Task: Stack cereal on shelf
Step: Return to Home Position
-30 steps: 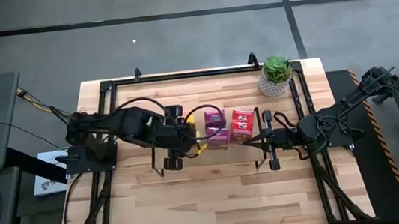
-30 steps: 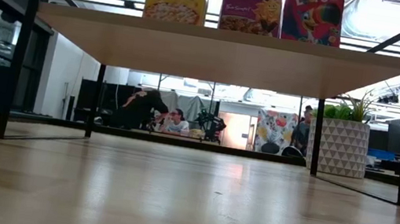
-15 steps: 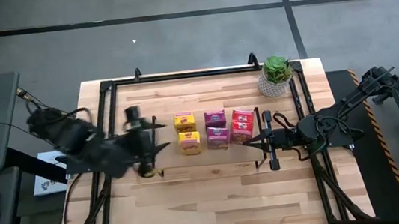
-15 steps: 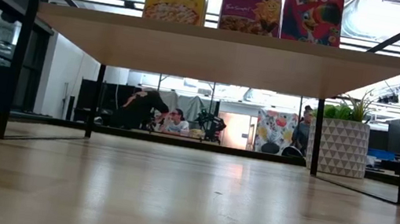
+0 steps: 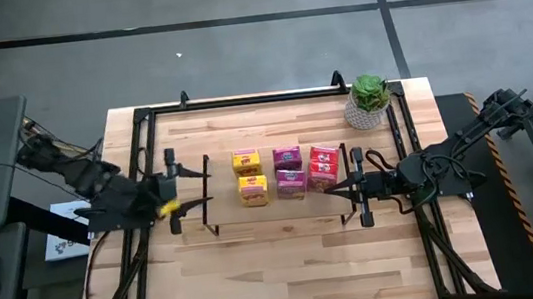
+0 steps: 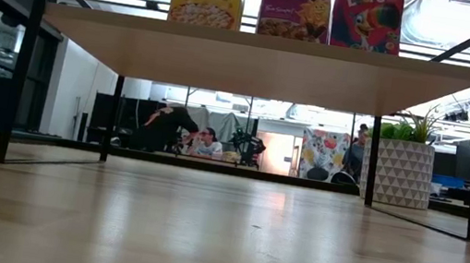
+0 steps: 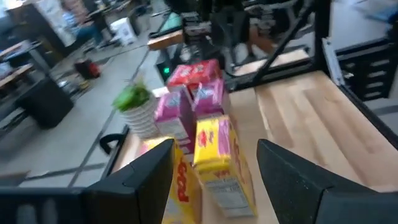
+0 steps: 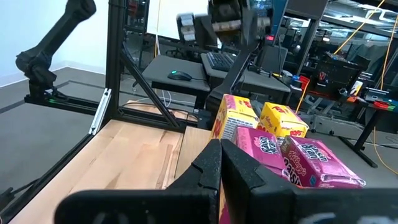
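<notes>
Left tool (image 7: pixel 216 149) released, empty, hanging beside shelf (image 5: pixel 284 214); right tool (image 8: pixel 222 152) sitting clenched opposite. For homing, you are wanting slow lift clear of cereal boxes (image 5: pixel 289 172).

- I see the shelf (image 6: pixel 254 64), a light-wood board on thin black legs, standing level.
- Six upright cereal boxes sit on it in pairs, side by side: yellow boxes (image 5: pixel 253 189), magenta boxes (image 5: pixel 290 182), red boxes (image 5: pixel 324 163).

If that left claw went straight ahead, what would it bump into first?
Probably the yellow cereal boxes, dead ahead between the left gripper's open jaws in its wrist view; nothing shows in between.
</notes>
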Tool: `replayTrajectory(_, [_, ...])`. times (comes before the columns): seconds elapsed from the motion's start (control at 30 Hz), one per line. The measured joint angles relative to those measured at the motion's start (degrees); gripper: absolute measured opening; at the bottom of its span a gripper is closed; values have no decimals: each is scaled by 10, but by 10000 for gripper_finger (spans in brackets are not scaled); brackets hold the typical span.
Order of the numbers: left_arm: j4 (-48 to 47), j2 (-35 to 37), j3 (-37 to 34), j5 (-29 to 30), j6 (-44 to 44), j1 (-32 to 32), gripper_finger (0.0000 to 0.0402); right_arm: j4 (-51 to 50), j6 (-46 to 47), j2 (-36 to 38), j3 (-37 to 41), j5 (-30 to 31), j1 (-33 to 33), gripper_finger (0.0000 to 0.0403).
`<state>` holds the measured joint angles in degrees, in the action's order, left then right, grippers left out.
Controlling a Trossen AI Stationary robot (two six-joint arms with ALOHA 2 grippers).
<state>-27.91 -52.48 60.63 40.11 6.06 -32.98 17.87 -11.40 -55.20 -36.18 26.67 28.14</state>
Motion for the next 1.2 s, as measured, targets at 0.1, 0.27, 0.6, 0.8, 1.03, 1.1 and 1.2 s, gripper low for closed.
replayTrajectory(0.1, [81, 47, -85, -92, 39, 58, 218, 0, 0, 0, 0, 0, 0, 0])
replayTrajectory(0.27, [231, 100, -209, -272, 64, 180, 218, 0, 0, 0, 0, 0, 0, 0])
replayTrajectory(0.6, [407, 100, -336, -547, 25, 338, 218, -8, 0, 0, 0, 0, 0, 0])
replayTrajectory(0.8, [437, 120, -376, -574, 26, 357, 218, -14, 0, 0, 0, 0, 0, 0])
replayTrajectory(1.03, [398, 235, -381, -576, 21, 369, 218, -14, 4, 0, 0, 0, 0, 0])
replayTrajectory(1.1, [353, 276, -381, -576, 21, 369, 218, -14, 4, 0, 0, 0, 0, 0])
replayTrajectory(1.2, [298, 328, -381, -576, 13, 369, 217, -14, 4, 0, 0, 0, 0, 0])
